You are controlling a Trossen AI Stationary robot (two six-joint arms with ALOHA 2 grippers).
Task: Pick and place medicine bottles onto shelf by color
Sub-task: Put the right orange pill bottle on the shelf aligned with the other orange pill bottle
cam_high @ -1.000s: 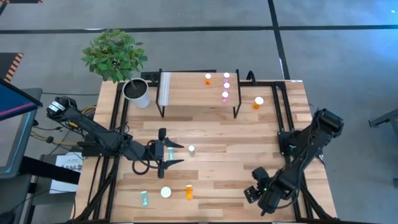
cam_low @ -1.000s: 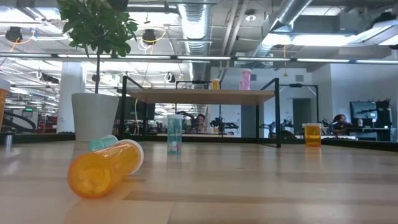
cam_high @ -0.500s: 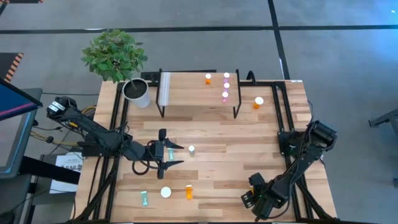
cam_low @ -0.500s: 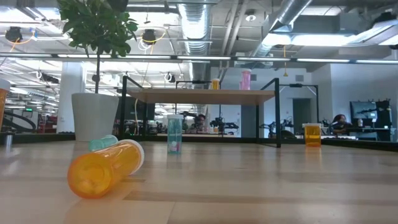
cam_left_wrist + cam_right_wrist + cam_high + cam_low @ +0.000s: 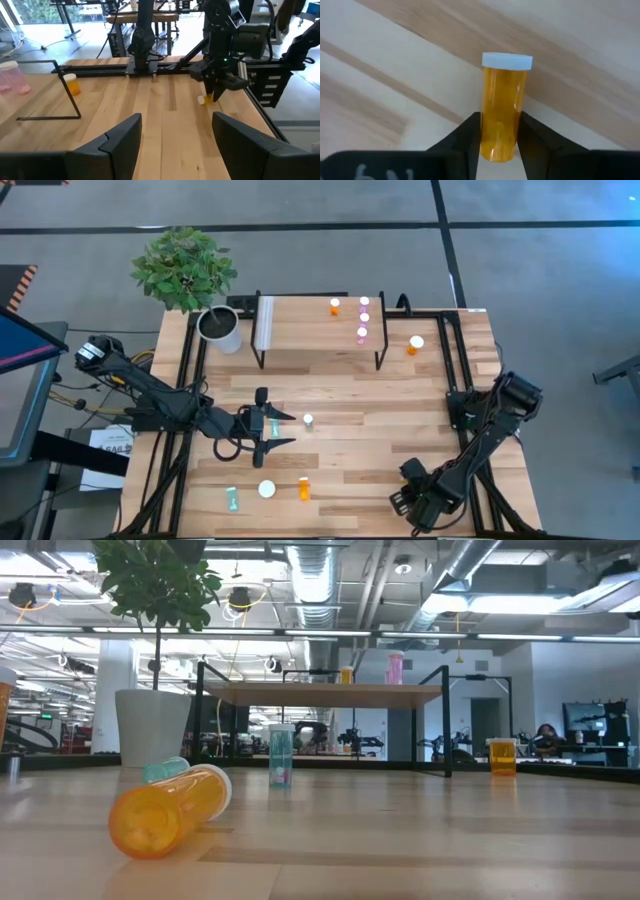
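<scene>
My right gripper (image 5: 499, 120) points down at the near right of the table (image 5: 412, 502), shut on an orange medicine bottle (image 5: 503, 107) with a white cap that lies on the wood. My left gripper (image 5: 290, 429) hovers open left of centre, nothing between its fingers (image 5: 175, 125); a white-capped bottle (image 5: 308, 421) stands just beyond it. The shelf (image 5: 310, 330) at the far middle carries one orange bottle (image 5: 335, 306) and three pink ones (image 5: 364, 318). Another orange bottle (image 5: 415, 344) stands on the table to the shelf's right. My right gripper pinches the orange bottle between its two fingers, on the sides of the body near the base end (image 5: 500, 137), away from the cap (image 5: 507, 61). The fingers come from above, pointing down, one on each side. The bottle lies flat on the table.
At the near left lie a teal bottle (image 5: 232, 499), a white cap or bottle top (image 5: 267, 489) and an orange bottle (image 5: 304, 488). A white plant pot (image 5: 220, 328) stands left of the shelf. Black frame rails (image 5: 455, 350) run along the table's sides.
My right arm has lowered, and its gripper has come down a little toward the table's near edge. The left arm and the bottles have kept still.
</scene>
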